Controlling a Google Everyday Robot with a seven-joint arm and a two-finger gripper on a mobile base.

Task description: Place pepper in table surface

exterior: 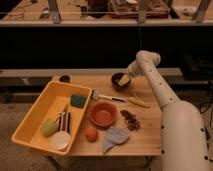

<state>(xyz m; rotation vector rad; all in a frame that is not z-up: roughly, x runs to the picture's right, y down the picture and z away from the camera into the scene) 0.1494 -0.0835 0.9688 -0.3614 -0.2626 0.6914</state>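
Note:
My gripper (124, 78) reaches down from the arm's white wrist into the dark bowl (116, 84) at the back of the table surface (150, 127), a light tan wooden top. A small yellowish-green piece, the pepper (123, 80), shows at the gripper's tip inside the bowl. I cannot tell whether it is held or lying in the bowl. The arm comes in from the lower right and bends above the bowl.
A yellow bin (31, 122) on the left holds a green sponge (78, 100), a light-green block (48, 127) and a white cup (61, 141). On the table lie an orange bowl (103, 114), an orange ball (91, 134), a grey cloth (115, 138), a pale-yellow pod (139, 102) and brown bits (131, 120).

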